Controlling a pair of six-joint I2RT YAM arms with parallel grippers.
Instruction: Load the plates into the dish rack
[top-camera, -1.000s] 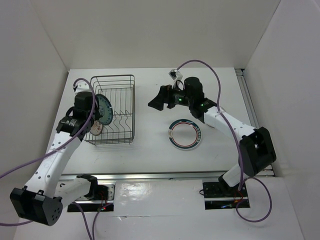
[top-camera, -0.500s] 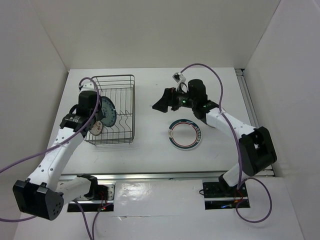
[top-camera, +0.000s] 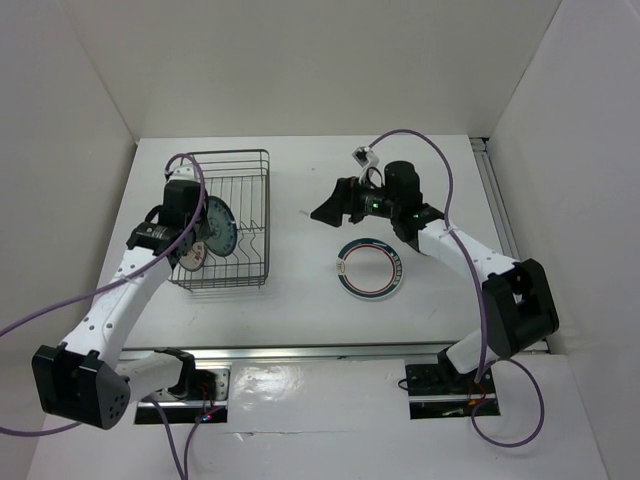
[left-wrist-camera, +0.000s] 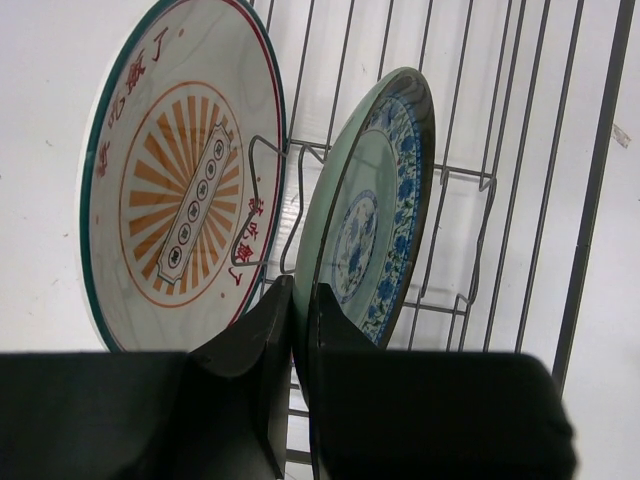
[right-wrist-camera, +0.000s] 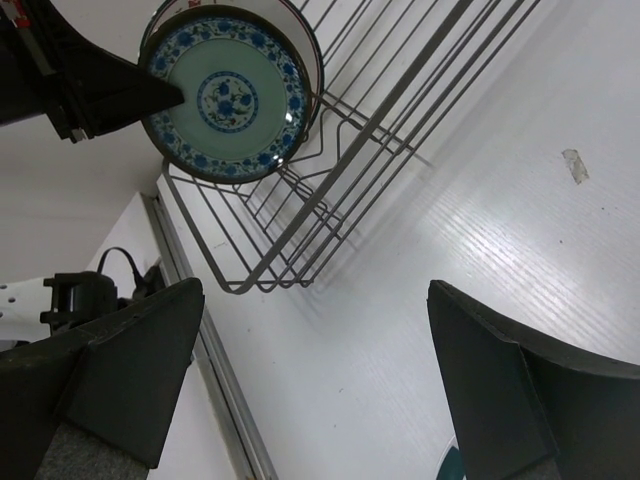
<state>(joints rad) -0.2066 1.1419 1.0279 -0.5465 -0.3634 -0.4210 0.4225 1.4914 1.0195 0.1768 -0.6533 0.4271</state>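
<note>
The dark wire dish rack sits at the left of the table. A white plate with an orange sunburst centre stands upright in the rack's near end. Beside it the teal-blue patterned plate stands on edge among the tines, and my left gripper is shut on its rim. From above, this plate shows just right of the left gripper. A white plate with blue-and-red rim rings lies flat on the table. My right gripper hovers open and empty above the table between the rack and that plate.
The right wrist view shows the rack with the blue plate in it and bare white table below my open right gripper. White walls enclose the table. A metal rail runs along the near edge.
The left gripper has carried the teal-blue plate a little right and farther into the rack. The right gripper has drifted slightly right, still open.
</note>
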